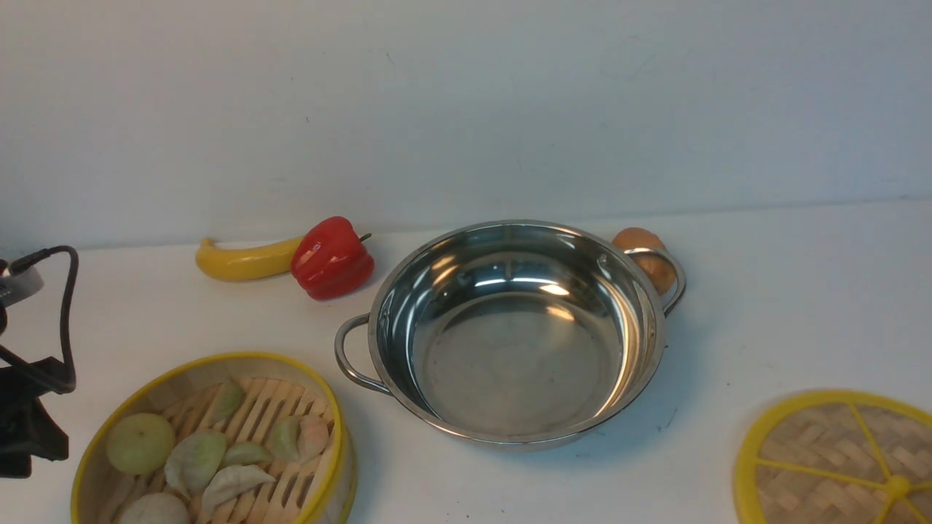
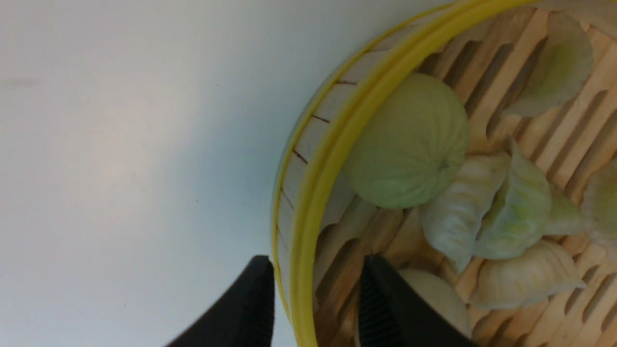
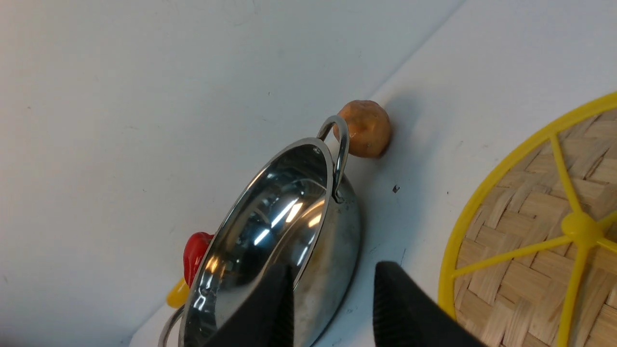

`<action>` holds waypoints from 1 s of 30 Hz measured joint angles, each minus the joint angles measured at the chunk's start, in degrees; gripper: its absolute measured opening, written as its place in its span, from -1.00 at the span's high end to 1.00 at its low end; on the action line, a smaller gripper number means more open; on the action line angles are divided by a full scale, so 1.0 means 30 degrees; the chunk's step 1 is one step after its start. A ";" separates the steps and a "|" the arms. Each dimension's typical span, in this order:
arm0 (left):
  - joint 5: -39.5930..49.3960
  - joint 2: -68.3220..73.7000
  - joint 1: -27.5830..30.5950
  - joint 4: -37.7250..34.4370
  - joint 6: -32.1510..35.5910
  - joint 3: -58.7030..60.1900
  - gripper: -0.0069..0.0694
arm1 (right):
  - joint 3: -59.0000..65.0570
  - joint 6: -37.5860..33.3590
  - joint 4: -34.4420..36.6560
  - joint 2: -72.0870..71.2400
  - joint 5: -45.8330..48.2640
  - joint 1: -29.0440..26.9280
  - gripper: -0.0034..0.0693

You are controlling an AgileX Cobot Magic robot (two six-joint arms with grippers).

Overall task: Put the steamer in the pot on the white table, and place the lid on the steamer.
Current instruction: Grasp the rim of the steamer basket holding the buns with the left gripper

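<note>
Step 1, pre-grasp: L gripper (image 2: pixel 318 274) open, jaws just left of wall of steamer (image 1: pixel 269 407), which sits on tabletop (image 1: pixel 764 327) left of empty pot (image 1: pixel 510 349); R gripper (image 3: pixel 332 294) open, empty, near lid (image 1: pixel 823 451); next: clamp rim, lift, center over pot.

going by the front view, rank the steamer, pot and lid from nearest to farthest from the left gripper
1. Steamer, front left: the left gripper has its open jaws just left of the rim.
2. Pot, in the middle, further back.
3. Lid, front right, on the far side from this gripper.
</note>
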 joint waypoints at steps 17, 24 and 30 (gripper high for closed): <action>-0.0482 0.0996 -0.0692 0.0036 0.0136 0.0000 0.19 | 0.0000 -0.0046 0.0075 -0.0014 0.0089 0.0000 0.22; -0.0482 0.1042 -0.1731 0.1691 -0.0335 0.0000 0.19 | 0.0000 -0.0052 0.0075 -0.0014 0.0089 0.0000 0.22; -0.0505 0.1088 -0.1758 0.2607 -0.1364 0.0000 0.19 | 0.0000 -0.0052 0.0075 -0.0014 0.0089 0.0000 0.22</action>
